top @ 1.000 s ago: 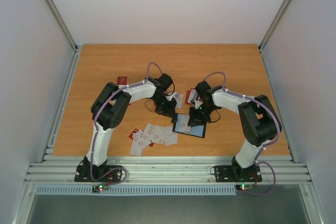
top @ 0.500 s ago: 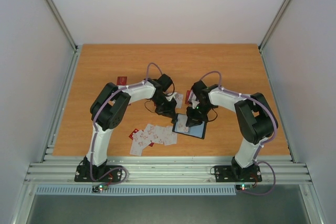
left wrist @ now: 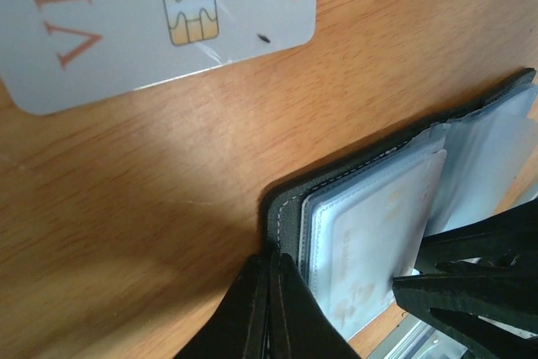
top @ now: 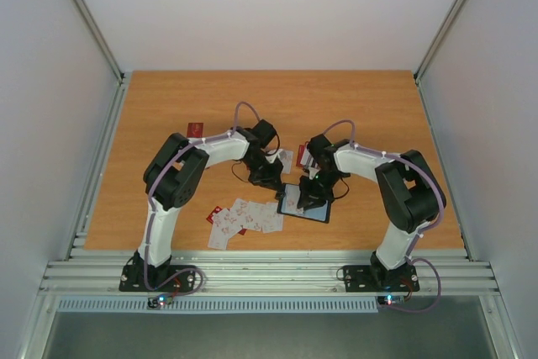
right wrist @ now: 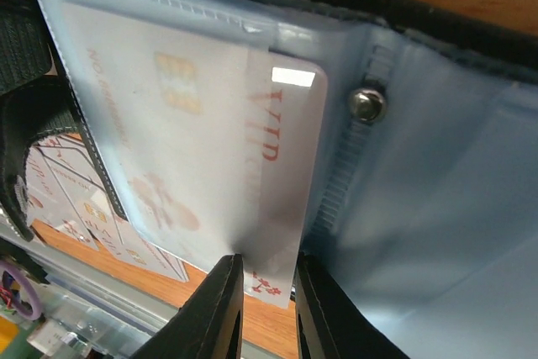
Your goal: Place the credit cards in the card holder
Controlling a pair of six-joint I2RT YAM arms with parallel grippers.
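**Card holder** (top: 304, 205): black, lying open on the table (top: 168, 107) between my two grippers, with its pale blue-grey clear sleeves facing up. One sleeve contains a sleeved card (right wrist: 160, 115), white with a chip.

**Left gripper** (left wrist: 269, 262): my jaws are pressed together, tips at the holder's black stitched corner. I cannot tell whether they pinch the rim.

**Right gripper** (right wrist: 266, 260): my jaws stand a narrow gap apart, tips over the near end of a half-inserted card (right wrist: 290, 149). It is white with red lettering and lies partly under a sleeve, beside the snap stud (right wrist: 367, 104). I cannot tell whether I grip it.

**Loose cards** (top: 245, 216): a white-and-red spread just left of the holder.

**Chip card** (left wrist: 168, 23): white, lying flat beyond the holder's corner.

**Red card** (top: 195, 128): alone, well apart to the far left.
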